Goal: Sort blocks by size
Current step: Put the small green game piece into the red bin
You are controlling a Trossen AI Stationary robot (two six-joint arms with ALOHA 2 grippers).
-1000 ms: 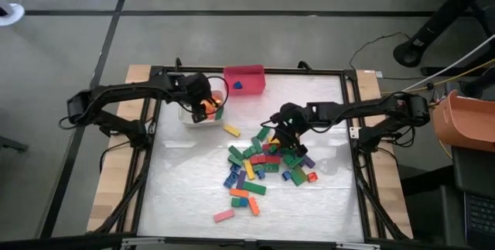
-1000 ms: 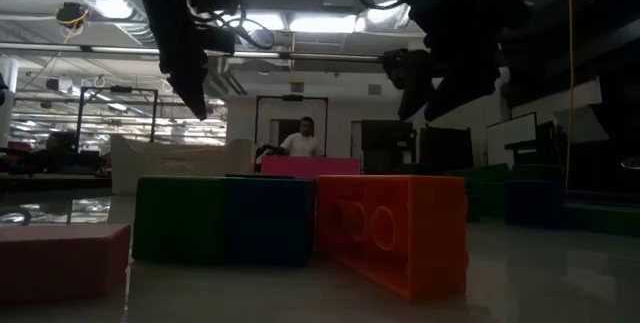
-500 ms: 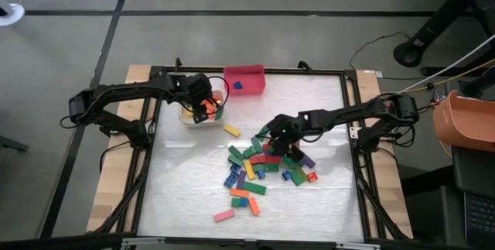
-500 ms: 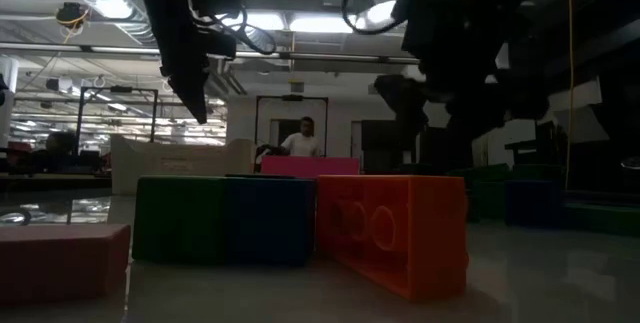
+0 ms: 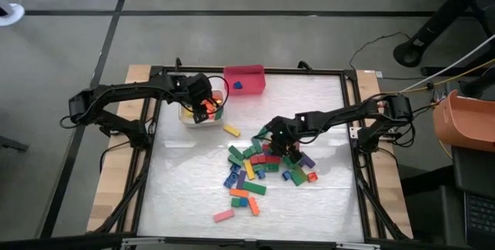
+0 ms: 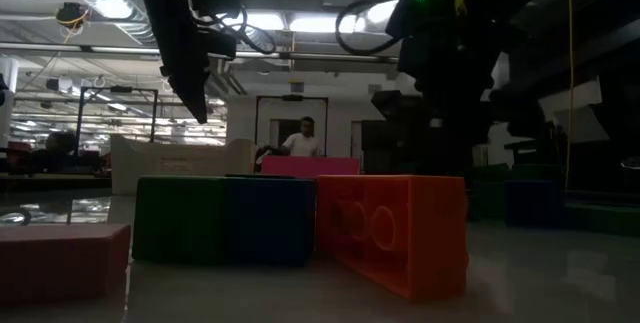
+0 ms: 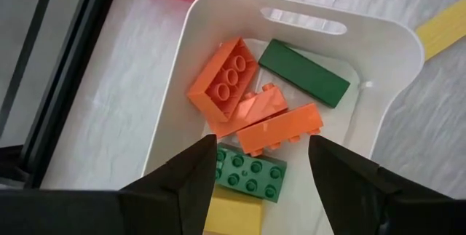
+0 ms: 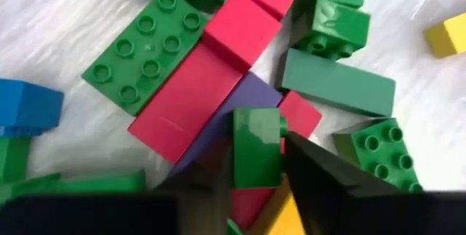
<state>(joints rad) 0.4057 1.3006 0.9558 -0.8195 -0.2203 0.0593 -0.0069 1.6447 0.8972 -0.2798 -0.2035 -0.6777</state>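
Plastic blocks [image 5: 259, 165] lie piled mid-table from above; my right gripper [image 5: 277, 135] is down in them. My left gripper [image 7: 262, 164], fingers apart, hovers over the white bin [image 7: 397, 46]. Right wrist: fingers pinch a small green block [image 8: 255, 148], hard, light, slippery, by its flat sides.

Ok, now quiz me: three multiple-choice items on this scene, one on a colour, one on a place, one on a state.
1. The block in the red bin is: A yellow, B blue, C orange.
2. The right tool is: A over the red bin, B low at the block pile, C off the table.
3. The left tool is: A open, B shut on an orange block, C shut on nothing.
Key: B, a blue block lies in that bin; B, the high view shows it at the pile; A, its jaws stand apart above the white bin, nothing between.
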